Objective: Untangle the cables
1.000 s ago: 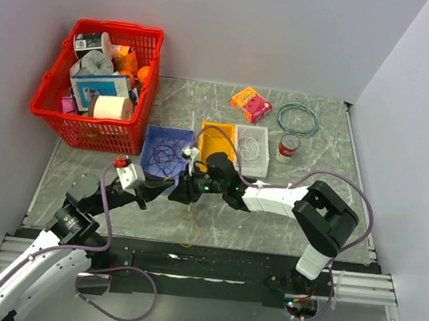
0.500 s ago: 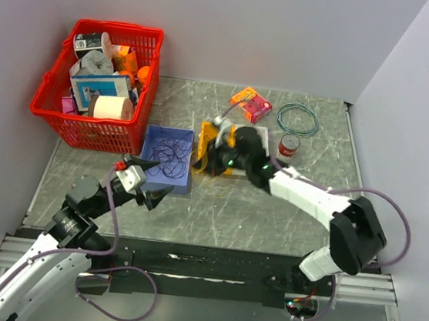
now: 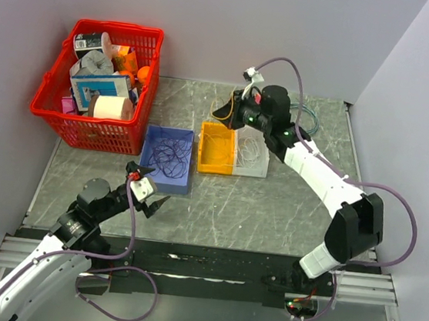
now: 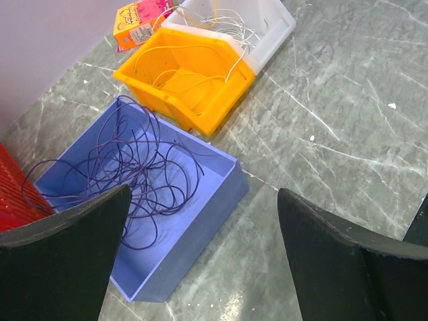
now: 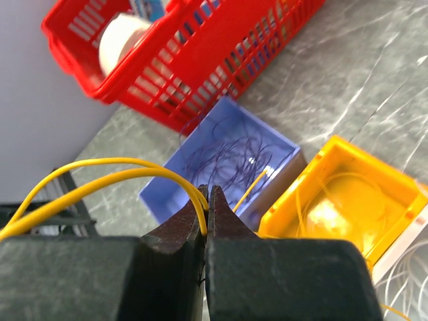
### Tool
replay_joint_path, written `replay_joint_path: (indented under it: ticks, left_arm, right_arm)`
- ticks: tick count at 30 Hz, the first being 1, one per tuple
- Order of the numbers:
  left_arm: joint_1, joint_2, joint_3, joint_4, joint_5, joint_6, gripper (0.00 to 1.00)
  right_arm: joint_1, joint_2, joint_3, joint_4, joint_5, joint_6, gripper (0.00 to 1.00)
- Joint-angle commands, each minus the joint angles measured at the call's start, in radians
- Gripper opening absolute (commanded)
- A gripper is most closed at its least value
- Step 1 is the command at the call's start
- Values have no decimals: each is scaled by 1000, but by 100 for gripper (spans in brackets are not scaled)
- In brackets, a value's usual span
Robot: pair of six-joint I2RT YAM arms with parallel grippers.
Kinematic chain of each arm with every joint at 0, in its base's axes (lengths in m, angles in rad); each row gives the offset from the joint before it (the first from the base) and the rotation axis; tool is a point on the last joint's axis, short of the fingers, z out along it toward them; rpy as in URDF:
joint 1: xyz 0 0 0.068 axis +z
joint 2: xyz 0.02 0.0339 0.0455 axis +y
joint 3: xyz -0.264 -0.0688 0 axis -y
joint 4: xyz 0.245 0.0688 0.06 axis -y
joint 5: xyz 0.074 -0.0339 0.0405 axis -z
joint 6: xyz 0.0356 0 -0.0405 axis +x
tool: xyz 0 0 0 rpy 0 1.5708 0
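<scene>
The cables lie sorted by colour in three bins. Purple cables [image 3: 170, 155] [image 4: 127, 167] fill the blue bin [image 3: 147, 164]. Thin yellow cables [image 4: 180, 73] lie in the yellow bin [image 3: 204, 148], and white cables [image 4: 231, 20] in the clear bin [image 3: 260, 164]. My right gripper [image 3: 235, 115] [image 5: 208, 194] hangs above the yellow bin, shut on a looped yellow cable [image 5: 100, 175]. My left gripper [image 3: 151, 187] [image 4: 204, 194] stands open and holds nothing, just near of the blue bin's front corner.
A red basket [image 3: 86, 132] [image 5: 200, 53] full of goods stands at the far left. An orange-pink box [image 4: 137, 17] lies behind the yellow bin. A teal wire coil [image 3: 310, 117] shows partly behind the right arm.
My left gripper has opened and sunk a little lower. My right gripper has shut on the yellow cable and carried it from the table's middle up over the yellow bin.
</scene>
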Motion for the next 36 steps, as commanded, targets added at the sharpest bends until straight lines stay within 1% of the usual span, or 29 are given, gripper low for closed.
replay_joint_path:
  ticks: [1,5,9,15,21,25,26,28,34,36]
  left_arm:
    - [6,-8,-10,39,-6,12,98]
    - [10,-12,-9,34,0,9,98]
    - [14,-14,-9,36,0,9,98]
    - [17,-15,-12,37,0,9,98]
    - [19,-12,-15,44,5,8,98]
    - [19,-11,-13,44,3,5,98]
    - [19,-11,-13,44,2,5,98]
    - [19,-9,-13,44,0,6,98]
    - [20,-11,-13,42,5,8,98]
    - [20,-11,-13,44,6,9,98]
  right_arm:
    - [-7,78,59,29,51,22,0]
    - [-14,161,71,112,69,67,0]
    - [-30,246,62,156,115,102,0]
    - [-46,346,93,45,216,50,0]
    - [-41,392,94,-29,279,-13,0]
    - [-24,455,177,-130,301,-96,0]
    - [-5,466,210,-171,310,-111,0]
    - [11,490,235,-201,348,-149,0]
    - [16,512,260,-242,388,-163,0]
    - [16,532,293,-276,384,-174,1]
